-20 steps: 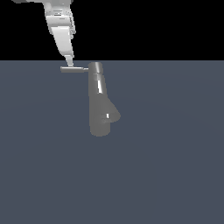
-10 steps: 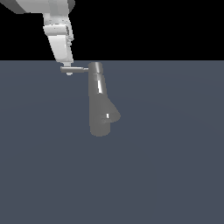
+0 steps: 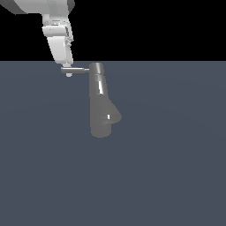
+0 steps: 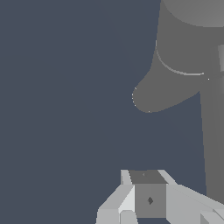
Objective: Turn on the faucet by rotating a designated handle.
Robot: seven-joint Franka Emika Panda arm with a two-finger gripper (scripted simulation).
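The faucet (image 3: 100,103) is a glossy grey tapered body standing in the middle of the exterior view, with a stubby spout (image 3: 114,117) low on its side. The thin handle (image 3: 76,69) sticks out from the cap toward the exterior view's left. My white gripper (image 3: 67,73) comes down from above onto the handle's free end, its tip showing just below the rod. In the wrist view the fingers (image 4: 127,203) are pressed together and hold nothing. There the handle (image 4: 214,140) runs alongside them, and the spout (image 4: 151,96) lies beyond.
The faucet stands on a flat blue-grey floor (image 3: 176,176), with a black background behind it. No other objects are in view.
The gripper has come down and tilted, from just above the handle's end to level with it. The handle has barely moved.
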